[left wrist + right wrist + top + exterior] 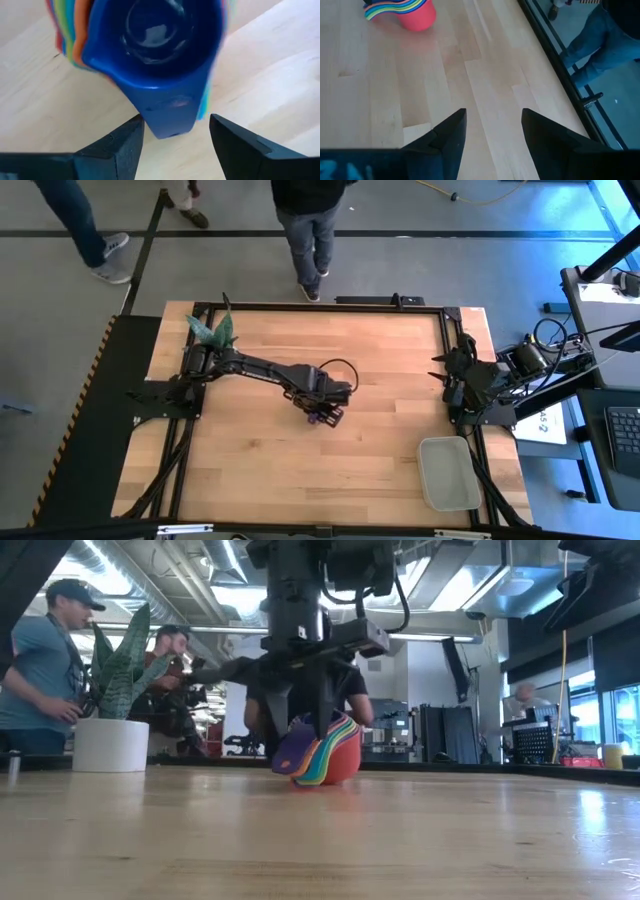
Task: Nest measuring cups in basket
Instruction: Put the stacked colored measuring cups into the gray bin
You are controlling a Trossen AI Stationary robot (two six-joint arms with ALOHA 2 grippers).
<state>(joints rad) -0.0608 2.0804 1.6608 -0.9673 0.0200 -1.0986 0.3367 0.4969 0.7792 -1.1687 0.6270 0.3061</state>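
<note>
I've got the left gripper (pixel 172 137) down over the cups (pixel 322 752), mid-table and well apart from the basket (pixel 448 473), which sits at the table's corner by the right arm's base. They're already one nested stack, blue one innermost. Key relation: the blue handle (pixel 172 112) points straight back into the gap, long axis running between my two fingers (pixel 117 150), jaws part open, one either side, neither touching yet as far as I can tell. So closing should pinch the handle across its width (my read, not a given). Right gripper (pixel 492 127) is parked near its base, part open, holding nothing; left is much nearer. Left wrist cam gives handle alignment; low cam shows the stack tilted on the wood, rims fanned; high cam hides the cups under the arm.
</note>
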